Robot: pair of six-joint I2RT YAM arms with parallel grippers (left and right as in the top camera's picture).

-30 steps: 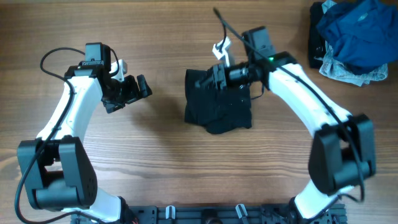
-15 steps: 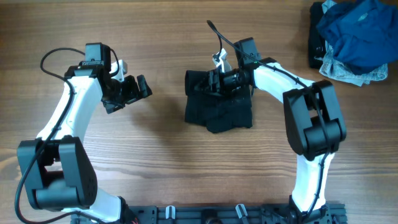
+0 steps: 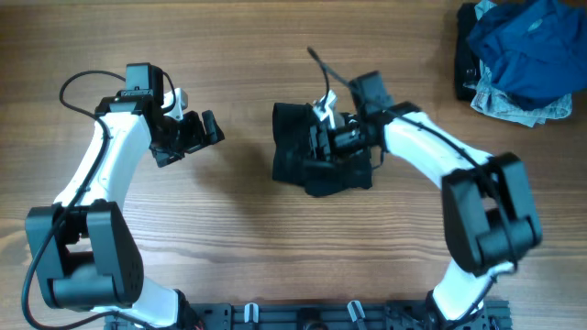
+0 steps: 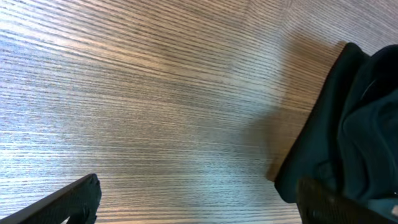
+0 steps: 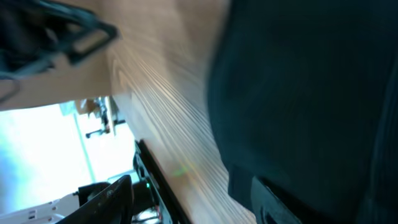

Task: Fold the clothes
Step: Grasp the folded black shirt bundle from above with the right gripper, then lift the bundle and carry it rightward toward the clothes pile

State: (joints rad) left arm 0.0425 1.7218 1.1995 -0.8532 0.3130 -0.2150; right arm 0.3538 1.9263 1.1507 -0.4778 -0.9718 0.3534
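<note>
A black garment lies bunched in a rough square at the table's middle. My right gripper is low over its top part, jaws open. In the right wrist view one finger lies against the dark cloth, the other in front of the robot's base past the table's edge. My left gripper is open and empty, left of the garment and apart from it. In the left wrist view the garment's left edge shows at the right.
A pile of other clothes sits at the table's far right corner, a blue garment on top of a pale denim one. A black cable arcs above the right wrist.
My right gripper has moved from the garment's far edge toward the front, over the cloth, and the arm has swung. The left arm has not moved.
</note>
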